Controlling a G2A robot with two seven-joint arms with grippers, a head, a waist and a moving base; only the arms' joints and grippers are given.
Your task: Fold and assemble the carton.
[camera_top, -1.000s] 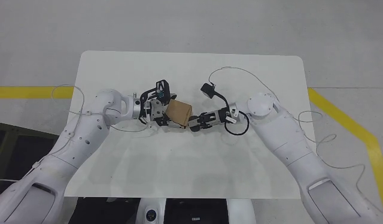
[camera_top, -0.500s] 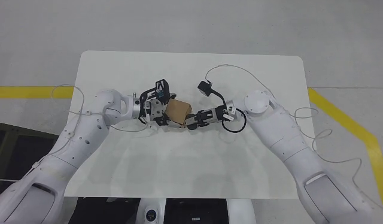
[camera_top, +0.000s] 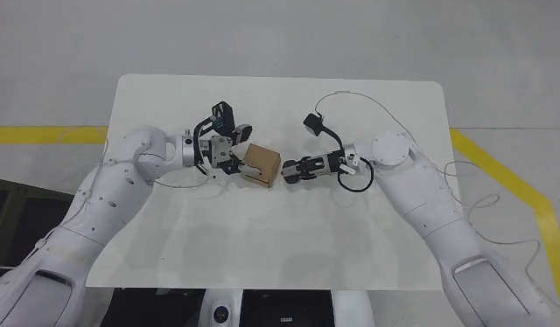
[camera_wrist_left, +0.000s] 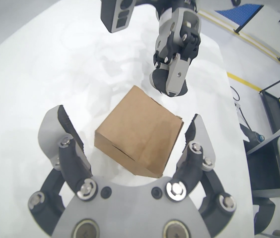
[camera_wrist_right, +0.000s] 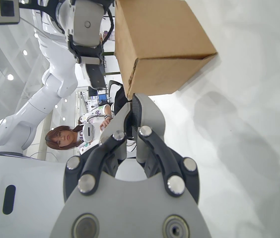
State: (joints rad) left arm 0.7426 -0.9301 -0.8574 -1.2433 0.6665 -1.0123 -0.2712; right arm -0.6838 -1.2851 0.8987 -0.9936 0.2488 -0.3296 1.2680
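Observation:
A closed brown carton [camera_top: 262, 163] sits on the white table [camera_top: 394, 240], near its middle. My left gripper [camera_top: 231, 156] is just left of it, open. In the left wrist view the carton [camera_wrist_left: 140, 134] lies between the spread fingers [camera_wrist_left: 64, 127] with a gap on each side. My right gripper [camera_top: 287, 170] is at the carton's right side, shut with nothing in it. In the right wrist view its fingertips [camera_wrist_right: 133, 100] meet right at a lower corner of the carton [camera_wrist_right: 159, 33]; whether they touch it I cannot tell. In the left wrist view the right gripper [camera_wrist_left: 171, 89] hangs just beyond the carton.
A thin white cable [camera_top: 350, 100] loops over the table's far right part. Bare tabletop lies in front of and behind the carton. Yellow floor lines [camera_top: 35, 135] run past both table ends.
My left gripper has risen a little, still open. The right gripper has backed off a little to the right. The carton stays put.

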